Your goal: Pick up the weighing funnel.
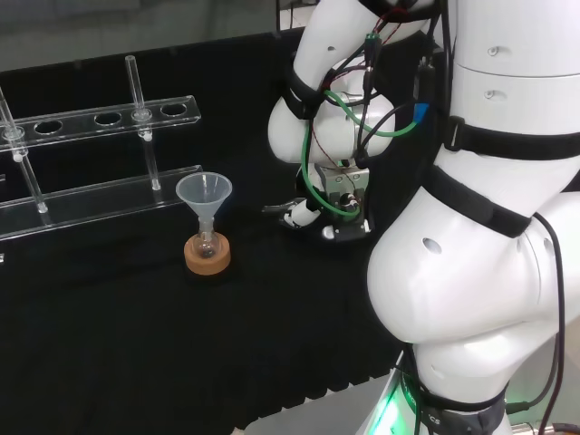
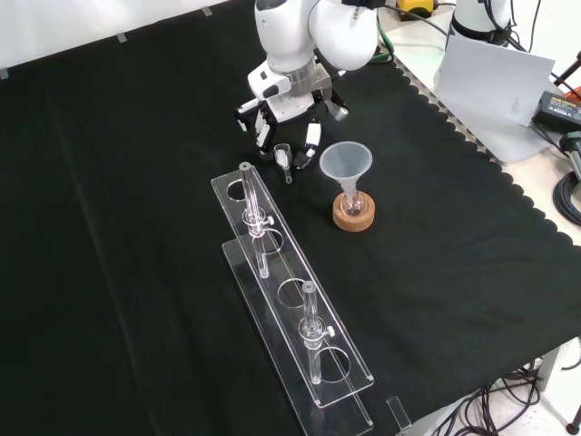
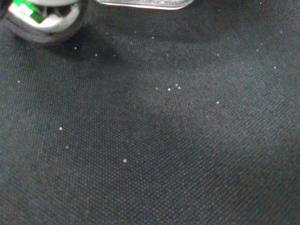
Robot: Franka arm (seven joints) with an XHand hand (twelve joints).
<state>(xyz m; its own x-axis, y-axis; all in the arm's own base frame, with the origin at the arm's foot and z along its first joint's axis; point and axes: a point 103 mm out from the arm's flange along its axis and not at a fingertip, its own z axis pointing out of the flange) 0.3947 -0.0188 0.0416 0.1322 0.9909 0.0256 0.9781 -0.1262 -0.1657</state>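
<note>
One white arm (image 1: 471, 272) leans over the bench, and it is by far the biggest thing here; in the head view its round links stack up at the right. Under it the black cloth (image 2: 118, 227) covers most of the bench. In the front view a long clear rack (image 2: 295, 318) lies on the cloth, running from the middle down toward the lower edge, with two clear tubes (image 2: 252, 204) standing upright in its holes.

The hand (image 2: 289, 104) comes next. In the front view it hangs low over the cloth just beyond the rack's far end, palm down. Its fingers (image 2: 313, 136) are spread and fairly straight, tips pointing at the cloth, so it is open and holds nothing. In the head view the hand (image 1: 299, 214) sits to the right of the funnel, close to the cloth.

The funnel (image 2: 345, 162) stands mouth up near the hand, at its right in the front view, with its stem down in a small flask (image 2: 353, 204) that rests on a cork ring (image 2: 353, 220).

Smallest of all, the weighing funnel (image 2: 283, 157) lies on the cloth right under the fingertips, in the gap between the spread fingers, with the rack's end just beside it and the funnel near on its other side. From here I cannot tell whether any fingertip touches it.
</note>
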